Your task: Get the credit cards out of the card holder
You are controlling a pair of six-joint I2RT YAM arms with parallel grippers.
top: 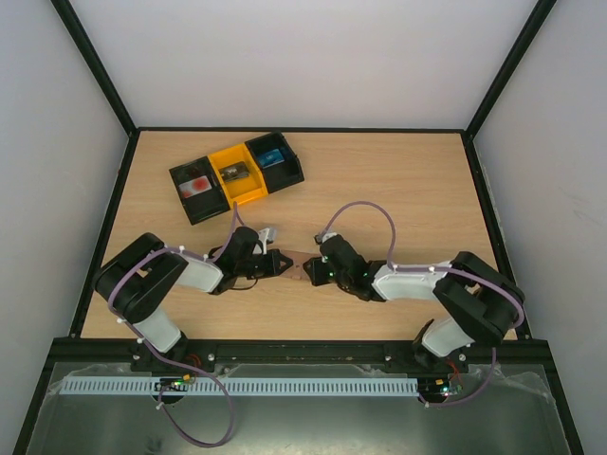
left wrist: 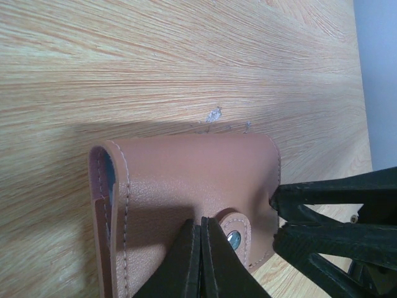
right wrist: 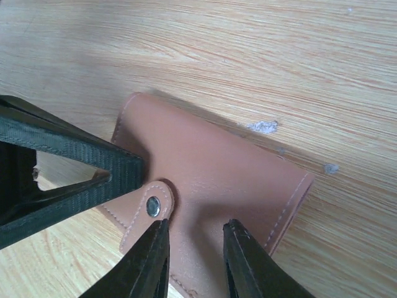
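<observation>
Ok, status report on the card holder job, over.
Left gripper shut, tip at the snap tab. Right gripper slightly open over card holder. Holder snapped closed, on table. Nothing blocking.

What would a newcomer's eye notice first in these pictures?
A closed brown card holder lies flat near the middle of the table's near side, its snap tab fastened. The left gripper, shut, and the right gripper, its jaws slightly apart, meet over it from either side. A row of black and yellow bins sits at the back left.
</observation>
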